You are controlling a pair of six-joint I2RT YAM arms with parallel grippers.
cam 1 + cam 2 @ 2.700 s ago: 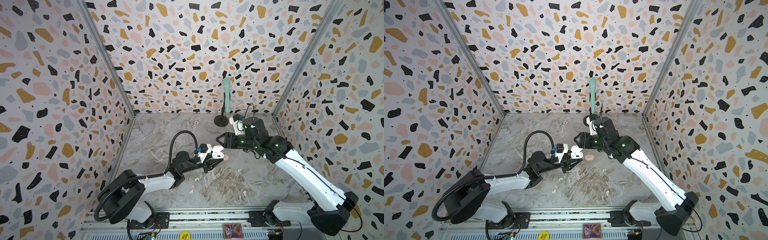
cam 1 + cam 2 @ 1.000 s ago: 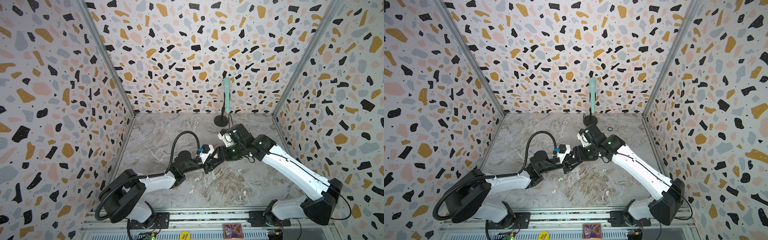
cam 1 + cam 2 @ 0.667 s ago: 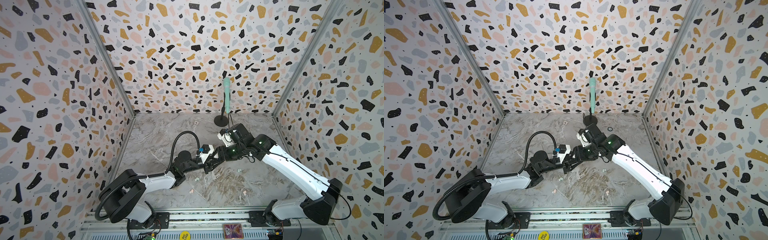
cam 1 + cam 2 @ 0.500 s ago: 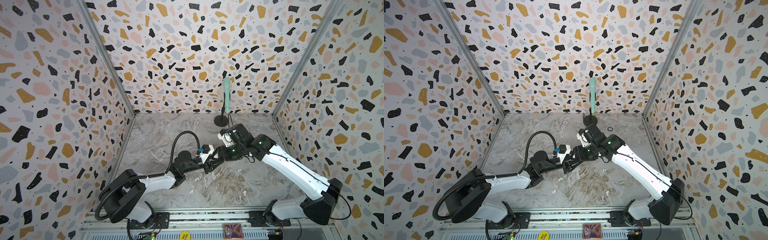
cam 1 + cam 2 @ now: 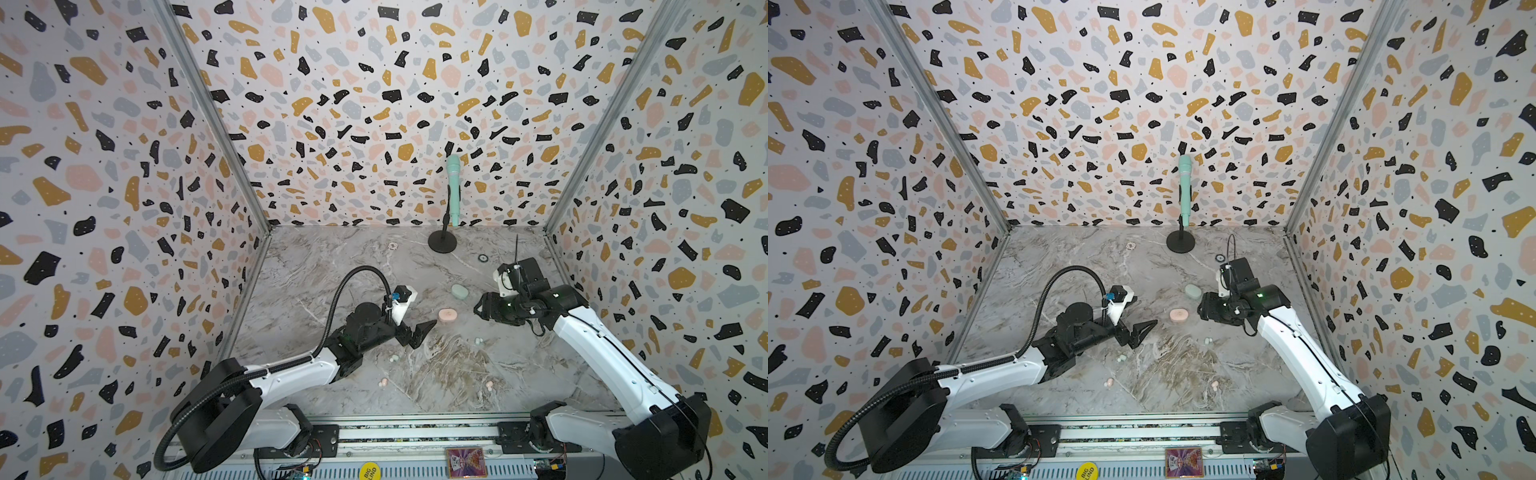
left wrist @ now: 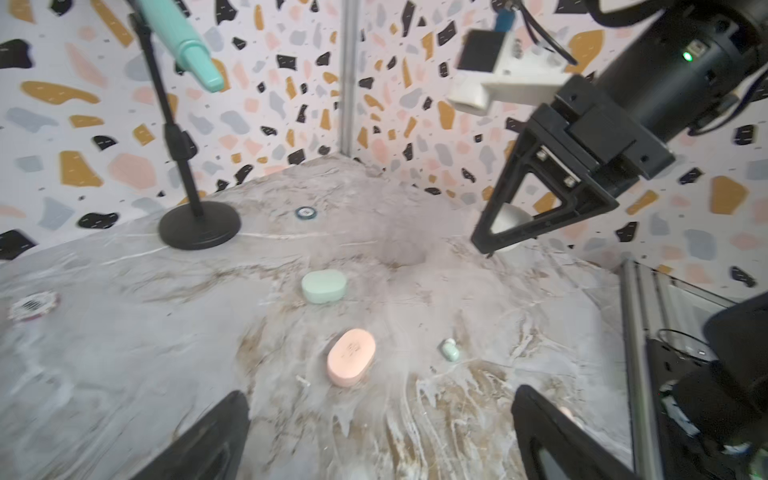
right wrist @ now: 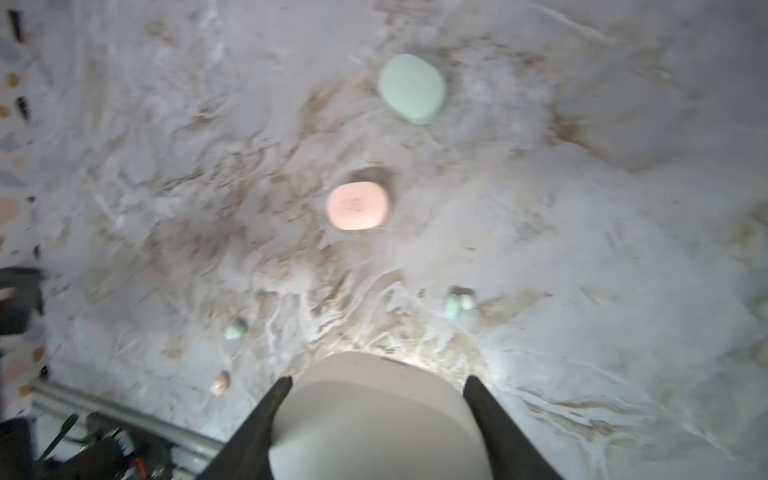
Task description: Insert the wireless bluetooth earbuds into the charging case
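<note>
Our left gripper (image 5: 420, 331) stands wide open and empty, its black triangular fingers spread high over the table. Our right gripper (image 5: 478, 309) is clamped on a white case (image 7: 374, 419), a smooth, matte, rounded pebble that fills the gap between its jaws. Loose on the tabletop we see mint earbuds (image 5: 478, 340), tiny rounded beans, in front of the right gripper, and pale earbuds (image 5: 392, 358) just in front of the left fingers. A pink earbud (image 5: 383, 381) and a second pink earbud (image 5: 489, 384) lie nearer the front rail. Between the two grippers lies a pink case (image 5: 447, 316), flat and oval with faint markings on its upper face, just beside the left fingertip. A mint case (image 5: 459, 291) of the same pebble shape sits a little behind it, apart from both arms. We work on a grey, veined, marble-patterned table (image 5: 332, 270). At the back a mint microphone (image 5: 453, 187) leans on a thin black stand (image 5: 441, 243) with a round base. A small dark ring (image 5: 482, 258) and a pale round token (image 5: 392, 246) lie to either side of it. Speckled terrazzo-print walls (image 5: 374, 104) close in three sides.
</note>
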